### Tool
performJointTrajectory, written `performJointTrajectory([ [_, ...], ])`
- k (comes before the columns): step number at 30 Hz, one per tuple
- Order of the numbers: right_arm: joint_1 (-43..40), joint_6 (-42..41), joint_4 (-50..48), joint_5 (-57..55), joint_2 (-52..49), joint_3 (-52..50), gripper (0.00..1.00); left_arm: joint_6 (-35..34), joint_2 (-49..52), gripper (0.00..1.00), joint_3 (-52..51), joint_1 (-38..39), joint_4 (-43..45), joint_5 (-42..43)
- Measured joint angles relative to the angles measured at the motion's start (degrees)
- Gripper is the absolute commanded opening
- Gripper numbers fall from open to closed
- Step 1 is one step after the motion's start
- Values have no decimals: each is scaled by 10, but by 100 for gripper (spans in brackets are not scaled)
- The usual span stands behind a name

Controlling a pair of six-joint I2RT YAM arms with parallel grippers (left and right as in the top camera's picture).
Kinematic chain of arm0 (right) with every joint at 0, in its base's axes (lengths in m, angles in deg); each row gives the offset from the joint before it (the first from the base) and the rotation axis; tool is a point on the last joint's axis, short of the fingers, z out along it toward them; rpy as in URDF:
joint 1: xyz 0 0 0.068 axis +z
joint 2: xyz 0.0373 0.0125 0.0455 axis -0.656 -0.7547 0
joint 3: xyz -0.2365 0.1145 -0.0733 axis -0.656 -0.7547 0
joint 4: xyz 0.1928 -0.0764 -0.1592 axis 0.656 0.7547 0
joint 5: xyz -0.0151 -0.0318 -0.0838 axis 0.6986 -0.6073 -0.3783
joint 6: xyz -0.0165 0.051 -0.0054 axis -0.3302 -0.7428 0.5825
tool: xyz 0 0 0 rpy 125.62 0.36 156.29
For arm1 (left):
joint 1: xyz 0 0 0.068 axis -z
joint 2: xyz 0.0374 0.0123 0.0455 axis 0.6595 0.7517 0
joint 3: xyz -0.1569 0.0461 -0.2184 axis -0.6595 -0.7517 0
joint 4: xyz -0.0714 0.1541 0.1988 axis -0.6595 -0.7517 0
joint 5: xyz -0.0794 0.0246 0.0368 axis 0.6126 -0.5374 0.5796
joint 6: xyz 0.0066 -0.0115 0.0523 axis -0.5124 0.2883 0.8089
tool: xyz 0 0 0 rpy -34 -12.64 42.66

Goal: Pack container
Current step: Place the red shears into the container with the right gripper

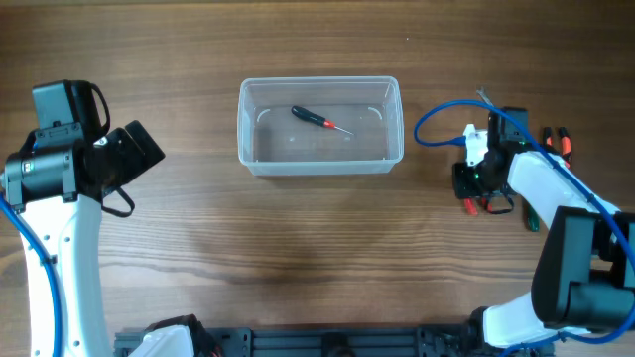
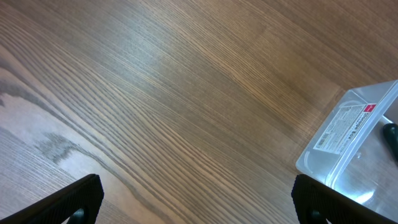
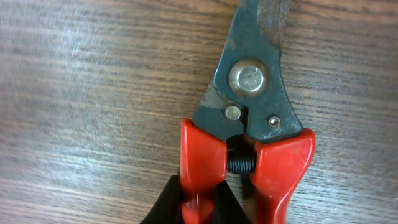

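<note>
The clear plastic container (image 1: 319, 159) stands upright at the table's middle back, with a black-and-red screwdriver (image 1: 319, 120) lying inside. Its corner with a white label (image 2: 348, 134) shows in the left wrist view. My left gripper (image 2: 199, 211) is open and empty, over bare wood to the left of the container (image 1: 134, 154). My right gripper (image 3: 199, 202) is shut on the left red handle of red-handled cutting pliers (image 3: 249, 106), which lie on the table to the right of the container. The gripper (image 1: 479, 190) and the red handle tips (image 1: 470, 206) also show in the overhead view.
Orange-and-black pliers (image 1: 561, 141) lie at the far right, beyond the right arm. A small green-handled tool (image 1: 531, 220) lies beside that arm. A blue cable (image 1: 437, 117) loops near the container's right side. Black bars run along the front edge.
</note>
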Motion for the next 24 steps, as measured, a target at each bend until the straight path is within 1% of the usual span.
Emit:
performJointTrajectory([
  [2,0,-39,30,12,-13,23,4,0,0,100,0,0,0,0],
  [5,7,-59,118,14,-17,86,4,0,0,100,0,0,0,0],
  [8,44,-57,184,-7,0,212,4,0,0,100,0,0,0,0],
  [10,92,-38,223,-20,20,309,4,0,0,100,0,0,0,0],
  [11,136,1,234,-23,27,364,4,0,0,100,0,0,0,0],
  [12,157,22,240,-22,28,383,4,0,0,100,0,0,0,0],
  [13,200,65,243,-19,33,403,4,0,0,100,0,0,0,0],
  [15,252,136,243,-12,34,408,4,0,0,100,0,0,0,0],
  [16,289,209,244,-3,30,408,4,0,0,100,0,0,0,0],
  [18,319,285,238,12,16,408,4,0,0,100,0,0,0,0],
  [20,330,351,217,29,-29,408,4,0,0,100,0,0,0,0],
  [23,328,384,181,39,-110,408,4,0,0,100,0,0,0,0],
  [24,328,392,170,44,-152,408,4,0,0,100,0,0,0,0],
])
